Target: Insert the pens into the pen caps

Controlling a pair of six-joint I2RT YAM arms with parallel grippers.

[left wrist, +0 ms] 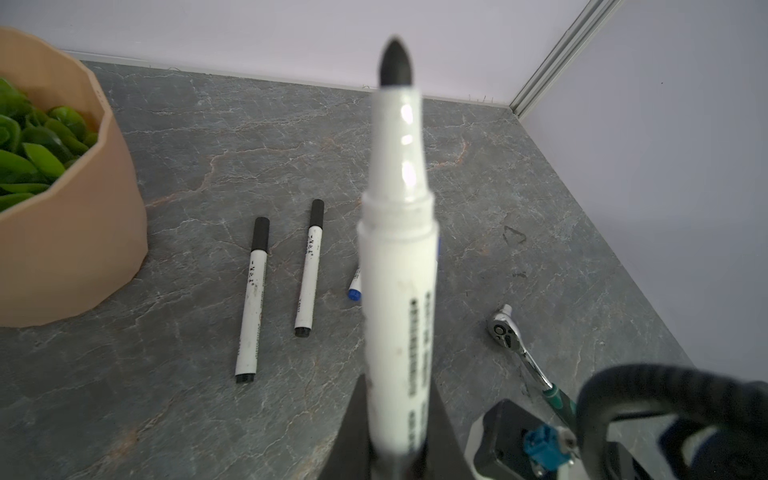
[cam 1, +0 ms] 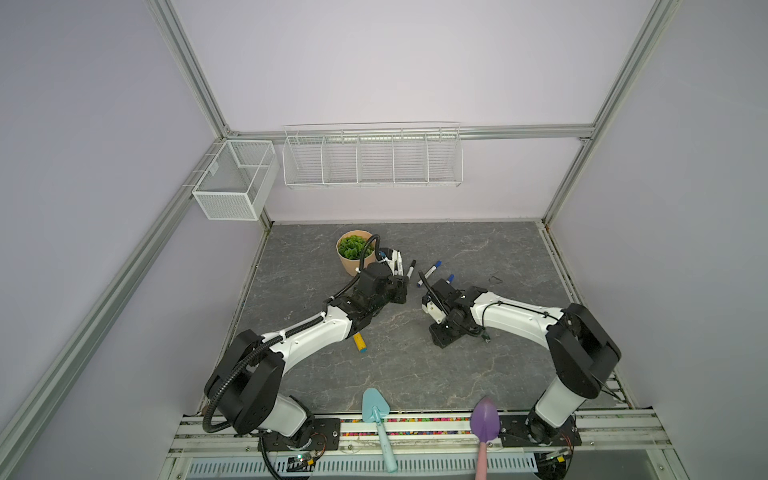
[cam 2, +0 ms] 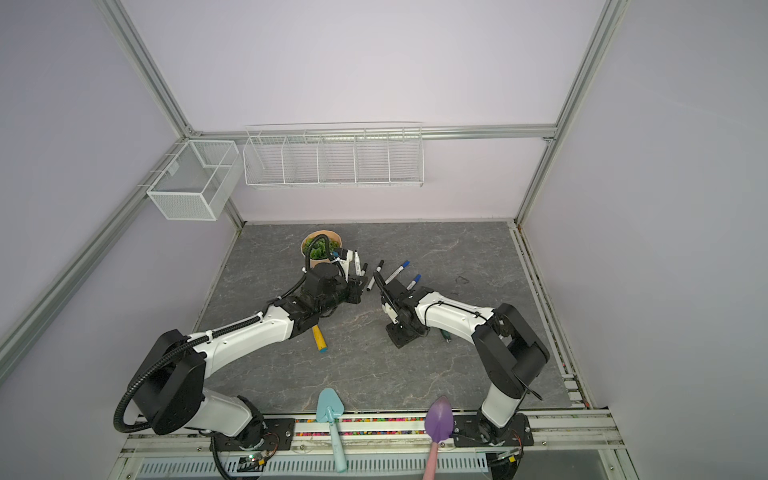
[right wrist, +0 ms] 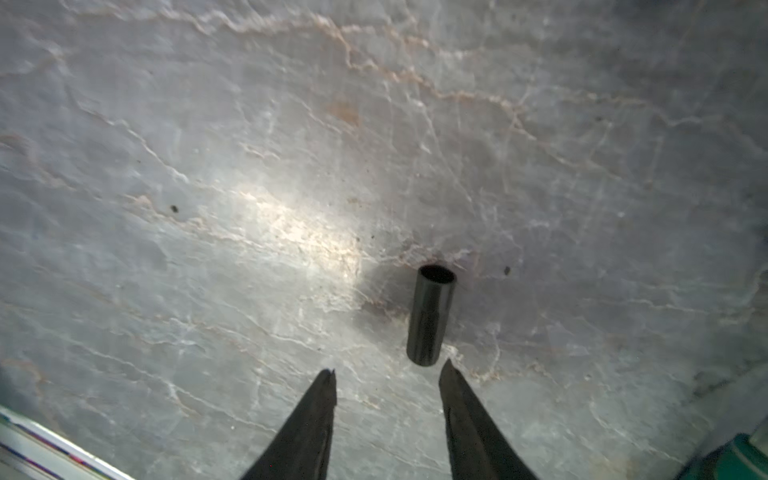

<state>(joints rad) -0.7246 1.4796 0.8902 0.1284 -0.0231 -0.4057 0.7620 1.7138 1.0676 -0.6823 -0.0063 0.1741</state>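
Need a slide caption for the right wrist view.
Right gripper open over the marbled table, a black pen cap resting free just past its jaws.

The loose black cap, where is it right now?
In the right wrist view, the black cap lies on the grey table, just beyond the open right gripper.

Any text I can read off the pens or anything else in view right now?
Held pen: dark barrel print, too blurred to read.
Capped pen by the plant pot: small print, too small to read.
Capped pen next to it: same, unreadable.
No other text shows.
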